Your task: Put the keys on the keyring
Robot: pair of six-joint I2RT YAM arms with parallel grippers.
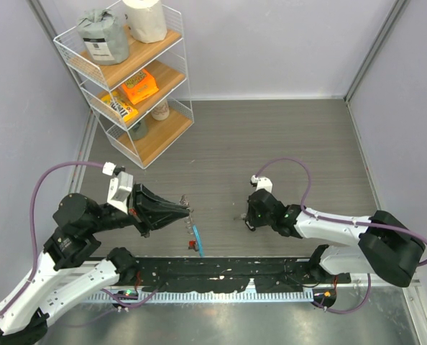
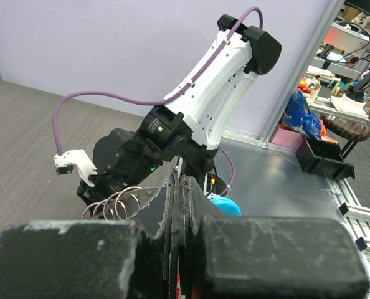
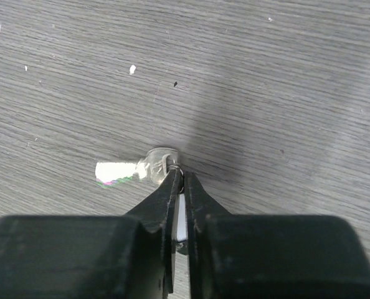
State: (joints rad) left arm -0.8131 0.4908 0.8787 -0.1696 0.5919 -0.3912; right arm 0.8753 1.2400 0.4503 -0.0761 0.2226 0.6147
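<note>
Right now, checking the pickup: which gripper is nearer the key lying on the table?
Right. The right gripper pinches the key at its head; the left gripper holds the keyring well apart.

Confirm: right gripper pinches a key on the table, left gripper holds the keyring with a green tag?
The tag is blue, not green, per the top external view; the right gripper pinches a key, the left gripper holds the keyring.
</note>
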